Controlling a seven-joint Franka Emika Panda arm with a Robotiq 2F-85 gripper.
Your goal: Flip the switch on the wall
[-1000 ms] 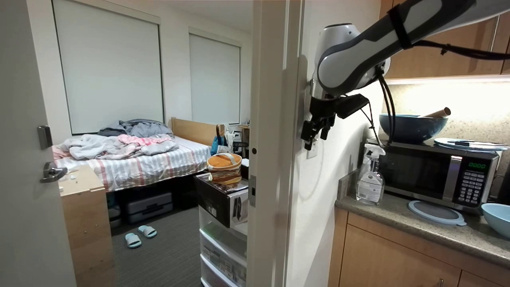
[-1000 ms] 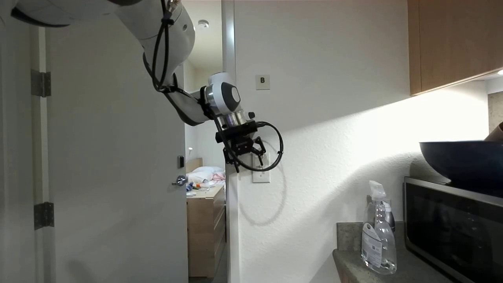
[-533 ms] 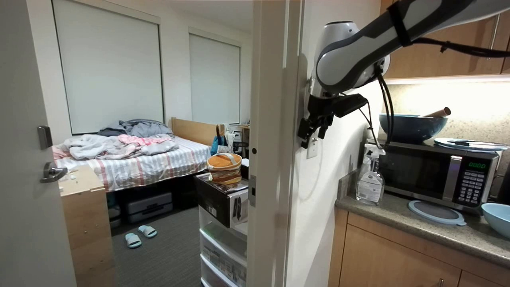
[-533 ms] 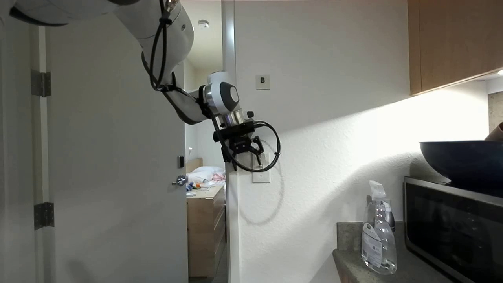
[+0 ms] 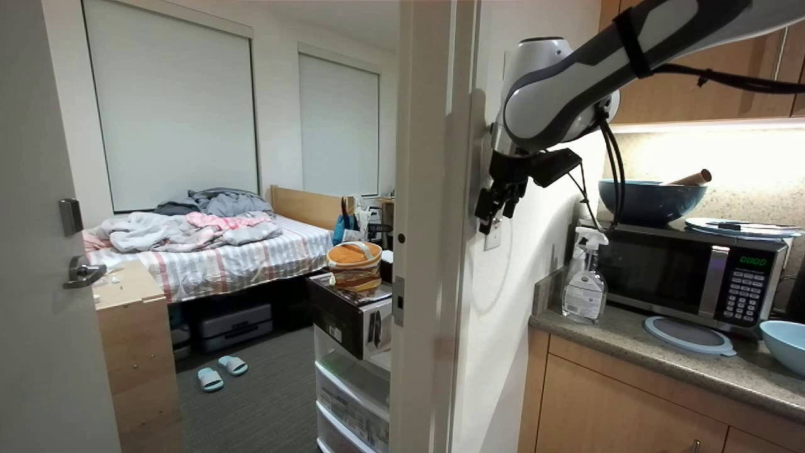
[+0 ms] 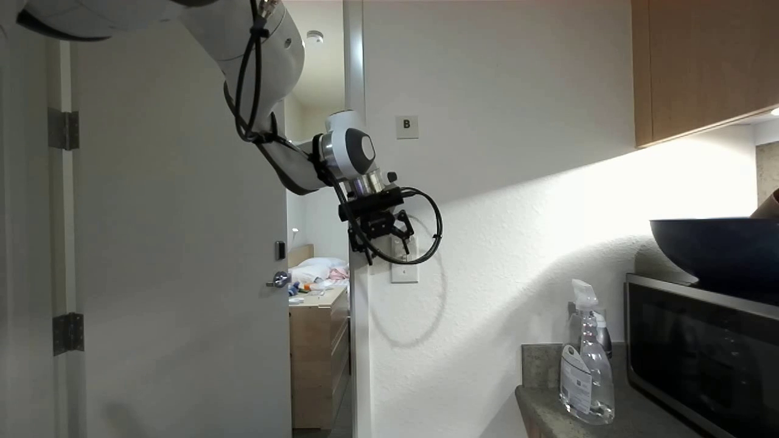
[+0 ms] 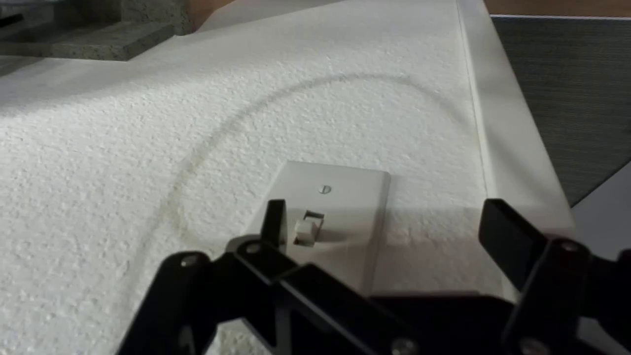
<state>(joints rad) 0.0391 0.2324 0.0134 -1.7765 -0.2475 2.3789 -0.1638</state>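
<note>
Here the gripper [image 7: 384, 212] is close to the wall [image 7: 123, 172], its fingers [image 7: 510, 239] spread wide. In the wrist view one finger stands just beside the lever [image 7: 306, 230] of the switch [image 7: 345, 214], touching or not I cannot tell; the other shows against the door frame [image 7: 503, 108]. The switch sits upright on the wall, below the B sign [image 6: 406, 127].

Countertop [image 5: 619, 328] w/ spray btl [image 5: 583, 292], microwave [image 5: 651, 270], lid [image 5: 688, 336] & lt-blue bowl [image 5: 787, 347]
</note>
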